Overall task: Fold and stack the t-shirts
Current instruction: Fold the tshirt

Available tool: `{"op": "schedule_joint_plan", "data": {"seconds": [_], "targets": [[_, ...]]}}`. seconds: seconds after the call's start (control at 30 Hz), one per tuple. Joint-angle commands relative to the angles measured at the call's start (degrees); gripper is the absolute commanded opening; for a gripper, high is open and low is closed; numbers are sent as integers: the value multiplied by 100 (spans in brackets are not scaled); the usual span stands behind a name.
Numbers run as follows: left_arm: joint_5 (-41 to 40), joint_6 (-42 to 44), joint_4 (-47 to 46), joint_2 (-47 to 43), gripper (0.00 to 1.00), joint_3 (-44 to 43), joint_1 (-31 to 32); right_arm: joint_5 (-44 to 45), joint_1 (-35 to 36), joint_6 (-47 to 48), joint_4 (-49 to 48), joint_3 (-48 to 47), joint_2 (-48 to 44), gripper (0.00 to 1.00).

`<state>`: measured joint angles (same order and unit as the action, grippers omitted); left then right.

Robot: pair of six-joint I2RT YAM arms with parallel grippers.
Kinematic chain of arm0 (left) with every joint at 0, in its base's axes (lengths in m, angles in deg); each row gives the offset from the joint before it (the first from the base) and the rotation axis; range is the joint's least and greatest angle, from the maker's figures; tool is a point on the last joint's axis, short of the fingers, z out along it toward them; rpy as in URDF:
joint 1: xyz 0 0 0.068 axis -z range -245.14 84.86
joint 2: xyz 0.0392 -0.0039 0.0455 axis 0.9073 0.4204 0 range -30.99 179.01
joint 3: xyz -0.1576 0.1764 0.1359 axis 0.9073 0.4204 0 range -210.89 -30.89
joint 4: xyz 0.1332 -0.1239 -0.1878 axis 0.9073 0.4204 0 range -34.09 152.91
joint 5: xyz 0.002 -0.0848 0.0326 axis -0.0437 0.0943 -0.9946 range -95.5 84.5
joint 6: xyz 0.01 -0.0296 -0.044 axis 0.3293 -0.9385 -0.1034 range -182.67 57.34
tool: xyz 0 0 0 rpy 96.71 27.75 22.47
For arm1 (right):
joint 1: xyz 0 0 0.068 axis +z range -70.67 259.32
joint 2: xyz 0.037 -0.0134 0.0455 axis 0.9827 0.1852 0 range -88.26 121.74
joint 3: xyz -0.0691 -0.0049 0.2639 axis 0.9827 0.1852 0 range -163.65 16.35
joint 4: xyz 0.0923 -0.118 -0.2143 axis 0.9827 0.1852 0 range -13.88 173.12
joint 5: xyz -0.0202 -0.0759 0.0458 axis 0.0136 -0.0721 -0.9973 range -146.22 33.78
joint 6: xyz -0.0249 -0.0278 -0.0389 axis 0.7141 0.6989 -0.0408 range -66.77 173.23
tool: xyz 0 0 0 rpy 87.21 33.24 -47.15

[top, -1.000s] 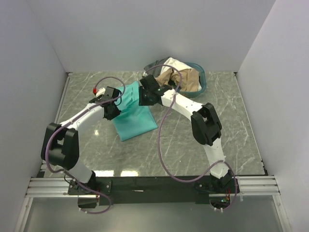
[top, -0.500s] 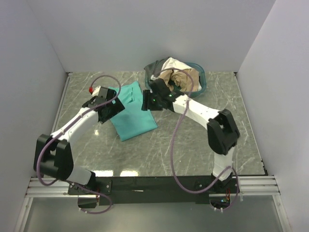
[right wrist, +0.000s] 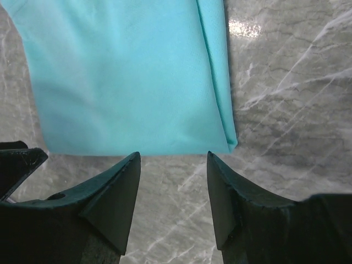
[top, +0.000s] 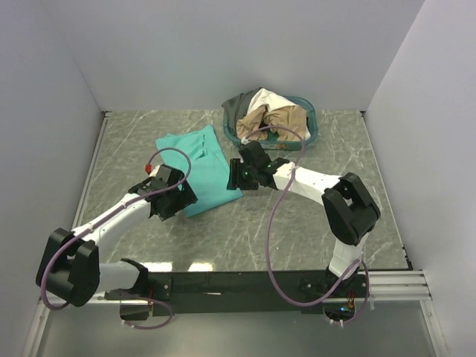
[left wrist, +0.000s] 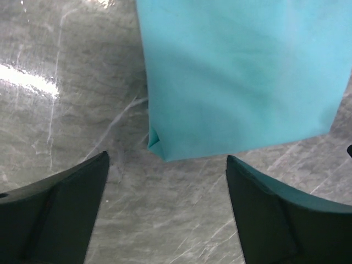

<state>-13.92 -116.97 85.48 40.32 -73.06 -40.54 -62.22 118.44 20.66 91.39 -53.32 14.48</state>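
Your teal t-shirt (top: 201, 163) lies folded flat on the grey marbled desk (top: 312, 223), a long panel running from the far left toward the near middle, with a small tuck at its near left corner. The cream t-shirt (top: 262, 100), the tan t-shirt (top: 288, 117) and the dark grey t-shirt (top: 238, 108) sit bundled in the teal-blue basket (top: 312, 123) at the far side, just beyond the folded one. Your left pincer (left wrist: 166, 170) hangs just off that tucked corner, jaws spread wide with nothing in them. Your right pincer (right wrist: 173, 159) hangs over the near right corner, jaws parted, gripping nothing, with the shirt's edge and bare desk showing between them
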Motion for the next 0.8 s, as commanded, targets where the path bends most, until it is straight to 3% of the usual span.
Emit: {"op": "schedule_joint_plan", "data": {"seconds": [0.0,0.27,0.37,0.4,0.5,0.7,0.77], "targets": [[-80,-212,-179,49,89,113,1,-111,-27,-82,-305,-82,211,58],[16,-239,-442,682,67,183,1,55,-18,-108,-208,15,475,52],[87,-239,-469,823,52,218,1,99,-27,-135,-208,120,493,51],[139,-239,-451,858,40,227,1,90,-27,-144,-200,129,501,51],[157,-247,-425,894,26,306,1,99,-26,-135,-182,190,528,49],[183,-282,-495,876,16,482,62,82,-27,-152,-191,287,633,48],[114,-291,-452,876,14,482,106,29,-26,-135,-156,287,668,42]]}}
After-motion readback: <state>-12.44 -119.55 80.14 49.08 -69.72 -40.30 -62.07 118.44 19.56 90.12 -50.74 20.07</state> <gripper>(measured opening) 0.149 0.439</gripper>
